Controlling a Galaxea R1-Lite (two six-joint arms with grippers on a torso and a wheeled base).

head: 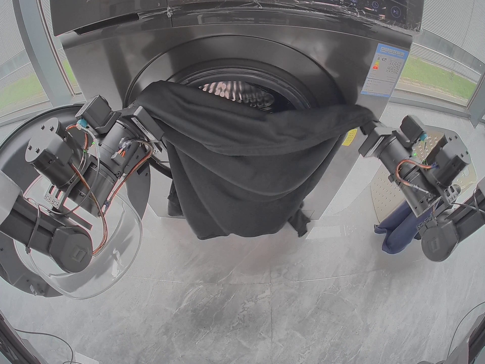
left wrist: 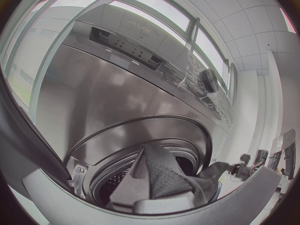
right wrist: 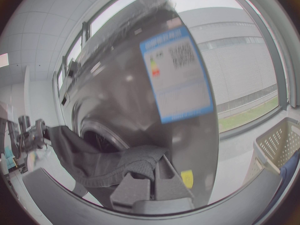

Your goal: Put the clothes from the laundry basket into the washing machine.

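Black garment hangs crosswise just in front of the washing machine mouth, long axis side to side, left gripper and right gripper each clamped on one end (neither nearer), bulk sagging below the mouth.

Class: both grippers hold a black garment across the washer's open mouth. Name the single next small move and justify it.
Probably ease both arms forward together, pushing the top edge of the black garment into the drum. The left gripper and right gripper each pinch a corner, the cloth spans the opening, and most of it hangs outside below the rim.
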